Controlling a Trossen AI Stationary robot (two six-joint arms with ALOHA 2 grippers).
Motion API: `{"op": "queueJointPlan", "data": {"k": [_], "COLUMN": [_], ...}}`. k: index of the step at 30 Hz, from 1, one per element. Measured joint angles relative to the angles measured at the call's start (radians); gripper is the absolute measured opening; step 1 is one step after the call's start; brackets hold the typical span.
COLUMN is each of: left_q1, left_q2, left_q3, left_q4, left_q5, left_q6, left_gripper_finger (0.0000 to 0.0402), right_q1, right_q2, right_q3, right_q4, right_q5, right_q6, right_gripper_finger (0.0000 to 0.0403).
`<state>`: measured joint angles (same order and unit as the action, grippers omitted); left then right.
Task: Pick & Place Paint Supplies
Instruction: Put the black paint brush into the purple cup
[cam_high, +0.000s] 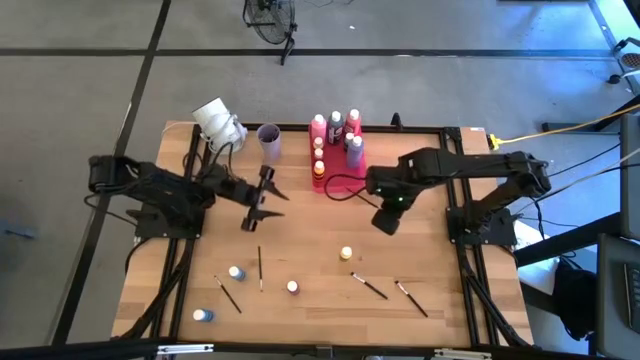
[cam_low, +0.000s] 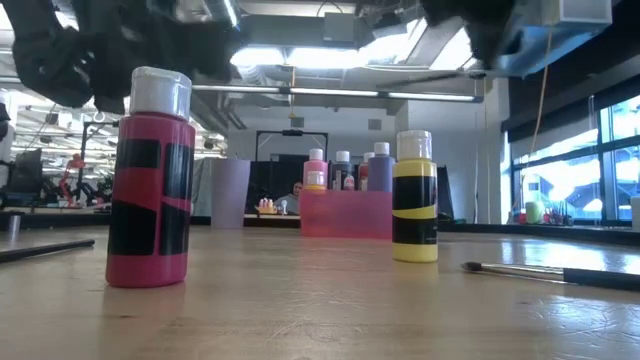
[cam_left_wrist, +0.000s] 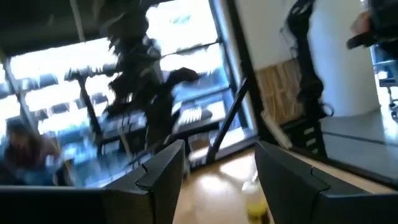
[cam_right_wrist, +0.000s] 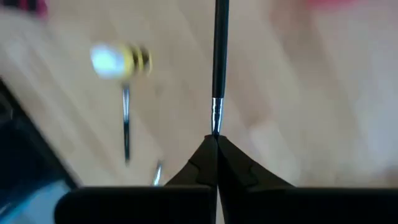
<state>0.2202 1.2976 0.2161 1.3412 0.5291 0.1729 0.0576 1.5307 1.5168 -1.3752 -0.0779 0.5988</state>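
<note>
Risks, largest thing first. The pink-red tray (cam_high: 340, 183) is crowded, so a new arrival could topple bottles standing in it. The right gripper (cam_right_wrist: 216, 138), just right of the tray and nearer the camera, is pinched together on one end of a paintbrush (cam_right_wrist: 216, 62). With so short a hold, the brush may pivot or slip out during carriage. The left gripper (cam_high: 262, 200), left of the tray, has its fingers apart and empty. The lilac cup (cam_high: 269, 141) stands close by and could be knocked by a swing of the arm.

Counts:
- One tray.
- One cup.
- At least six bottles in the tray; overlap prevents a firmer figure.
- Four loose bottles well in front of the tray: two blue (cam_high: 236, 272), one pink-red (cam_high: 292, 287), one yellow (cam_high: 346, 254).
- Four loose brushes (cam_high: 260, 268) among them, plus the held one.
</note>
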Motion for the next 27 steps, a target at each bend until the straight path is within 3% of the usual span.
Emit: {"op": "queueJointPlan", "data": {"k": [5, 10, 16, 20, 24, 27], "left_q1": [-0.124, -0.173, -0.175, -0.175, -0.175, -0.202], "left_q2": [0.0, 0.0, 0.0, 0.0, 0.0, -0.007], "left_q3": [0.0, 0.0, 0.0, 0.0, 0.0, 0.0], "left_q4": [0.094, 0.132, 0.189, 0.22, 0.223, 0.217], "left_q5": [-0.17, -0.334, -0.342, -0.354, -0.327, -0.299], "left_q6": [0.041, -0.032, -0.183, -0.245, -0.165, -0.019], "left_gripper_finger": [0.0186, 0.0185, 0.0184, 0.0184, 0.0184, 0.0184], "right_q1": [0.058, 0.119, 0.184, 0.2, 0.202, 0.2], "right_q2": [0.0, 0.0, 0.016, 0.056, 0.106, 0.141], "right_q3": [0.003, 0.003, 0.003, 0.003, 0.003, 0.003], "right_q4": [0.206, 0.363, 0.498, 0.556, 0.527, 0.511], "right_q5": [0.174, 0.301, 0.443, 0.467, 0.454, 0.375], "right_q6": [-0.083, -0.18, -0.286, -0.337, -0.311, -0.234], "right_gripper_finger": [0.0, 0.0, 0.0, 0.0, 0.0, 0.0]}}
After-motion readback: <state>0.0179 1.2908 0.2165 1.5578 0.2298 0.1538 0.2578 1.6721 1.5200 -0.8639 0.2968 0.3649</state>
